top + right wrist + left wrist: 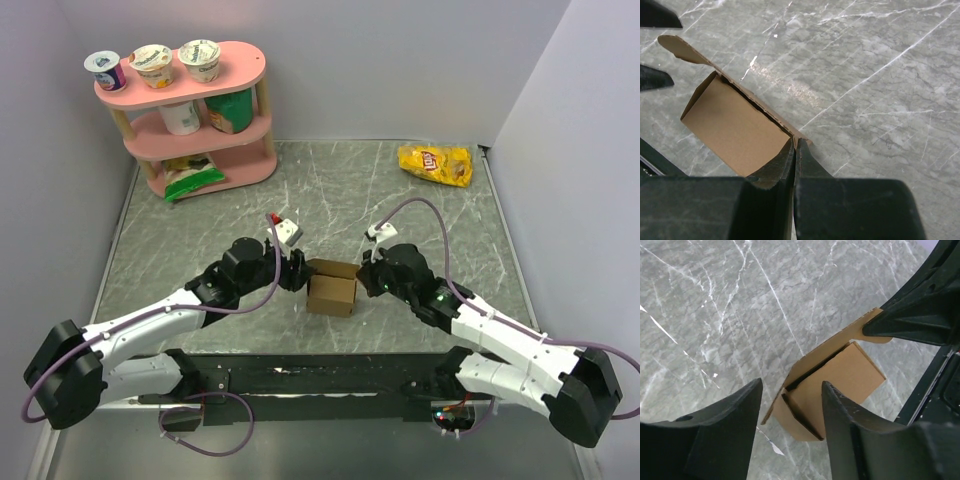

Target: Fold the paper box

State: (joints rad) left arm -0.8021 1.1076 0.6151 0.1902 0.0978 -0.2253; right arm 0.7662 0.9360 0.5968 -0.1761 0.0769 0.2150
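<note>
We note the paper box (332, 289) at centre frame; right jaws pinch its flap (854, 336), left jaws stand apart at its end

A robot lab cell. Plain walls (400, 70) box in a marbled table (200, 230), a left arm (150, 322) and right arm (500, 337) bolted at its edge. A pink shelf (185, 92) holds cups (152, 62).

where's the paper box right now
In the top view the paper box sits near the middle of the table, just ahead of the arm bases, with the left hand at its left side and the right hand at its right.
</note>
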